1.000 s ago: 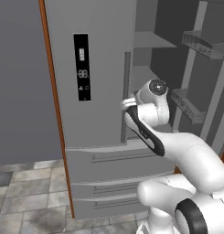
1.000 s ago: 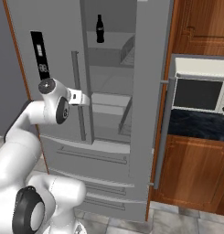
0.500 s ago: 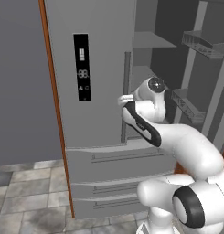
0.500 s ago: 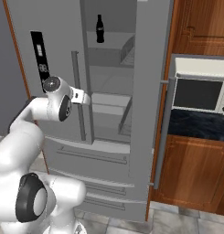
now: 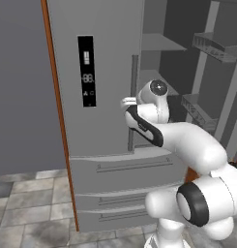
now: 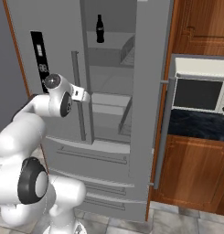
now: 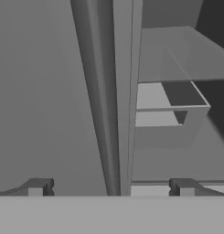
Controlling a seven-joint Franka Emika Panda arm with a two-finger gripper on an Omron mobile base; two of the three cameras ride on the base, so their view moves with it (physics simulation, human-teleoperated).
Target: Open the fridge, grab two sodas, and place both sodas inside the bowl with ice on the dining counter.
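Right now the gripper (image 7: 111,187) has its two dark fingertips (image 7: 38,186) spread wide, with nothing between them, and it points at the front of the fridge (image 5: 105,97). Straight ahead of the fingers, centred in the gap but not touching either pad, runs the vertical bar handle (image 7: 102,105) of the left door, and just beside it on the hand view's right is that door's free edge. In the right base view the hand (image 6: 79,93) sits close against this same handle (image 6: 77,91), at about the middle of its height; whether it touches the bar cannot be told. Off to the gripper's left on the closed door is the black display strip (image 5: 86,70). Below the gripper lie the fridge drawers (image 5: 125,167) with their horizontal pulls. Past the door edge, to the gripper's right, the fridge interior is open to view, with a pale drawer bin (image 7: 170,112) and grey shelves behind it. The right door (image 6: 152,82) stands swung out toward the camera, its own long handle (image 6: 162,132) down its edge. Higher up and deeper in than the gripper, one soda (image 6: 99,29), a slim black bottle with a narrow neck, stands upright on an upper shelf (image 6: 109,45). Farthest off to the right, beyond the open door, a microwave (image 6: 200,93) sits among brown wood cabinets (image 6: 195,27).
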